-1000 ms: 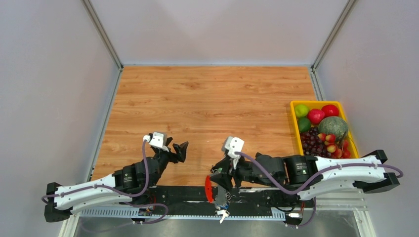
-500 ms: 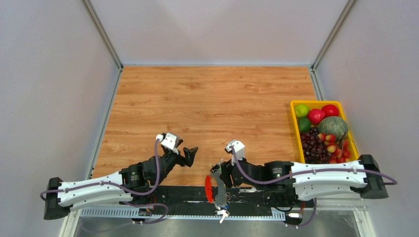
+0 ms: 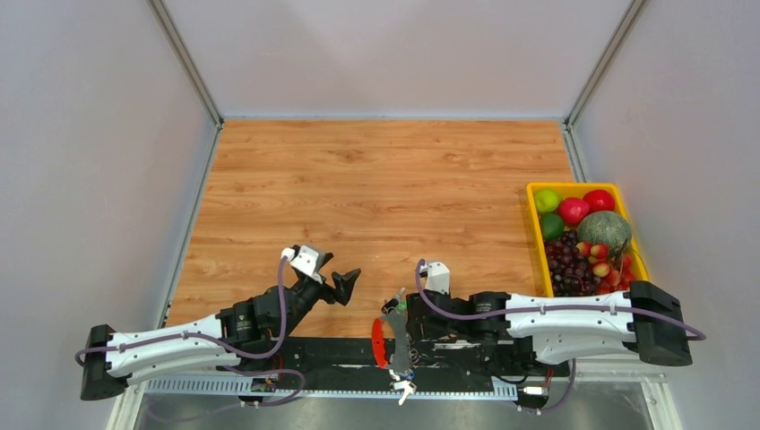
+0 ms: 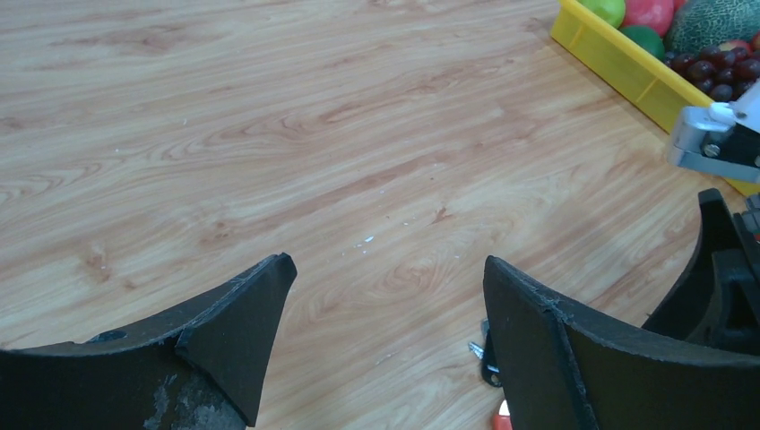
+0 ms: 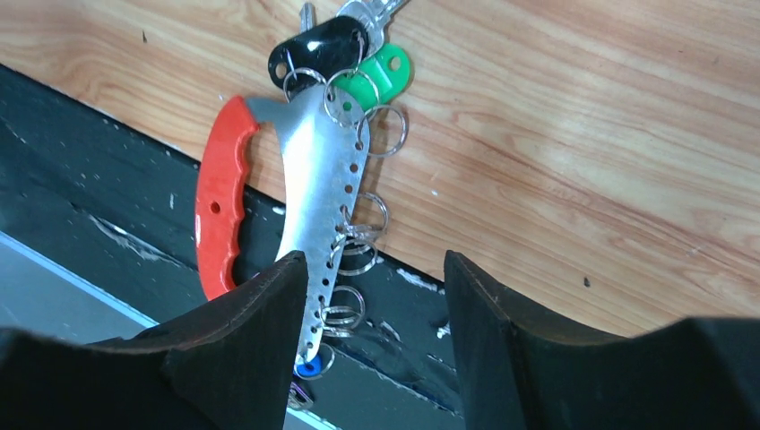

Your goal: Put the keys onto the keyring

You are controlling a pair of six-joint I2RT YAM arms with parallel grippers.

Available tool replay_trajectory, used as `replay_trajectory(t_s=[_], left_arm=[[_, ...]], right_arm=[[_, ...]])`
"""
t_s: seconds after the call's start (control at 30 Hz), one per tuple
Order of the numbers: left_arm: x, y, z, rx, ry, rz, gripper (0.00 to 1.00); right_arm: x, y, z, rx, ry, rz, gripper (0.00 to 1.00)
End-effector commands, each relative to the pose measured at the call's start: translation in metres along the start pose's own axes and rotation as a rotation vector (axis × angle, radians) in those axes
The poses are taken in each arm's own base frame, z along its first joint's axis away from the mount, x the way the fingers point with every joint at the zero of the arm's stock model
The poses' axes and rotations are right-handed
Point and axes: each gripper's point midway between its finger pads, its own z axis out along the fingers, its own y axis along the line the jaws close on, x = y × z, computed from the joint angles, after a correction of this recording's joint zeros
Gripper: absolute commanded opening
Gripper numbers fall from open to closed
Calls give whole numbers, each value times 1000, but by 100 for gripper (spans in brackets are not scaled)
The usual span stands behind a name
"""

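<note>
The keyring [image 5: 220, 197] is a curved red handle on a silvery holed plate [image 5: 318, 170] hung with several split rings. It lies half on the wood and half on the black base rail [image 3: 392, 336]. A green tag [image 5: 381, 72], a black-headed key [image 5: 318, 49] and silver keys [image 5: 363, 13] sit at its far end. A blue tag [image 5: 309, 365] hangs at the near end. My right gripper [image 5: 372, 264] hovers open just to the right of the plate's far end, holding nothing. My left gripper [image 3: 345, 282] stands open over bare wood to the left; the black key [image 4: 487, 358] shows beside its right finger.
A yellow tray [image 3: 538, 193] of fruit stands at the right edge of the table, seen also in the left wrist view as the tray [image 4: 627, 63]. The black base rail [image 3: 341, 349] runs along the near edge. The right wrist's camera housing [image 4: 717, 134] is close to my left gripper.
The right arm has dropped low and flat toward the keyring, its jaws opening wider. The left gripper has moved right, nearer the keyring, and opened a little more.
</note>
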Motion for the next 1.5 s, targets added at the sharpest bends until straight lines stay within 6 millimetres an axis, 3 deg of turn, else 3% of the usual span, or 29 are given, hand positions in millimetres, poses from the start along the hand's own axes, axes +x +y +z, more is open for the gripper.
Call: replay_trajectory(t_s=[0.0,0.37,0.6,0.9,0.97,1.2,1.37,1.47], left_arm=[[-7,4,-2,-5,-45,-15,88],[-8,5,-7,6,-60,-50,89],[-6,5,-8,11,-50,-56,89],[-6,6,-9,8,-50,-58,89],[-7,6,-9,9,-51,-60,89],[-6,8,-10,0,-49,-57,89],[-6,8,-10,-1,-51,-58,89],[-5,9,-10,-3,-49,-56,89]], right_arm=[[-11,19,7,-102,-6,133,60],[1,29,19,-122,81,156,58],[0,27,22,-119,80,32,56],[-2,23,42,-59,87,-153,53],[-2,26,45,-66,94,-180,45],[-1,33,48,-93,103,-178,1],[-16,23,55,-41,42,-91,0],[-37,13,63,-22,-32,19,0]])
